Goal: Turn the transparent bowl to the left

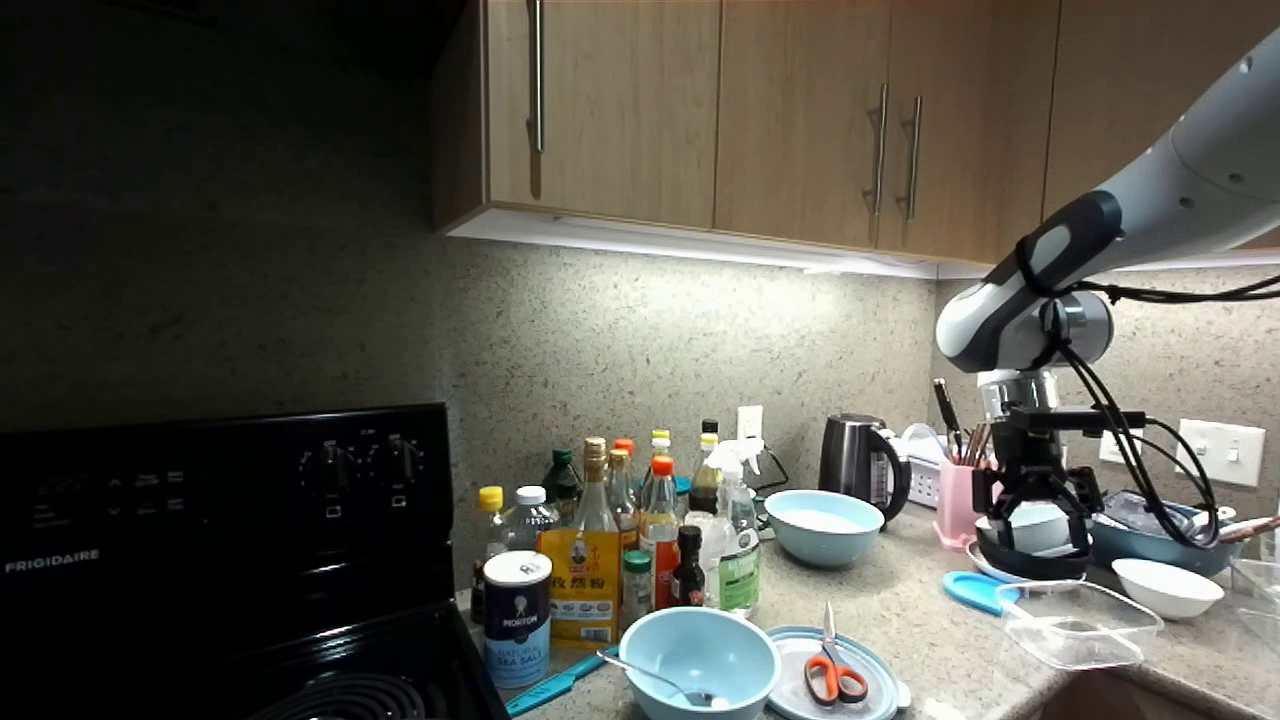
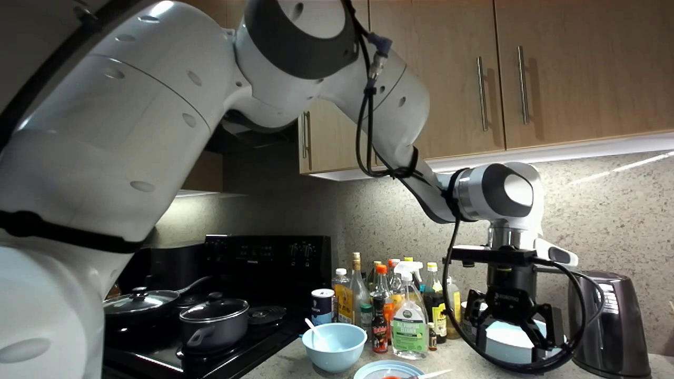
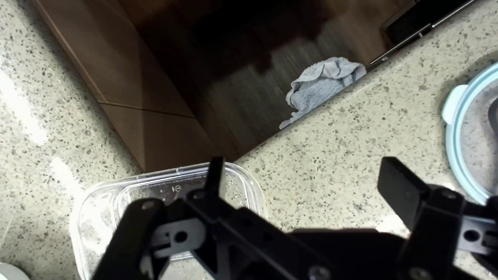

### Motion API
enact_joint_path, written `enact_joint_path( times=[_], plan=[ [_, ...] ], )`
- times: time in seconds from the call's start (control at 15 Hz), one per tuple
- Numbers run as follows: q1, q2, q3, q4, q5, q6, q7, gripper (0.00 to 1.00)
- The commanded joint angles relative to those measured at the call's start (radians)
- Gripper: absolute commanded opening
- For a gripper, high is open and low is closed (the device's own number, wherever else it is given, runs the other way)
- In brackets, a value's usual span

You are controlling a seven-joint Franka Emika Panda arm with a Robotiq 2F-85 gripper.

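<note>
On the tabletop [image 3: 338,155], near its inner corner, sits what I take for the transparent bowl [image 1: 1080,625], clear and squarish. The pincer [image 3: 305,179] gapes wide, holding nothing; best lower it astride 1 wall, grip lightly, then turn slowly, keeping off the front edge; bare room lies toward the round lid [image 3: 453,144].
</note>
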Motion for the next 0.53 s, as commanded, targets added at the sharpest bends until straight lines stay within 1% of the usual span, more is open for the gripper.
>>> enact_joint_path(
  times=[0.0,0.2,0.27,0.33,0.47],
  plan=[
    [-0.055,0.133,0.019,0.137,0.03,-0.069,-0.02,1.0],
    [-0.09,0.22,0.029,0.223,0.061,-0.109,-0.004,1.0],
    [-0.097,0.228,0.031,0.239,0.07,-0.129,0.006,1.0],
    [-0.077,0.196,0.024,0.179,0.035,-0.073,0.003,1.0],
    [-0.091,0.229,0.027,0.218,0.047,-0.094,0.003,1.0]
  ],
)
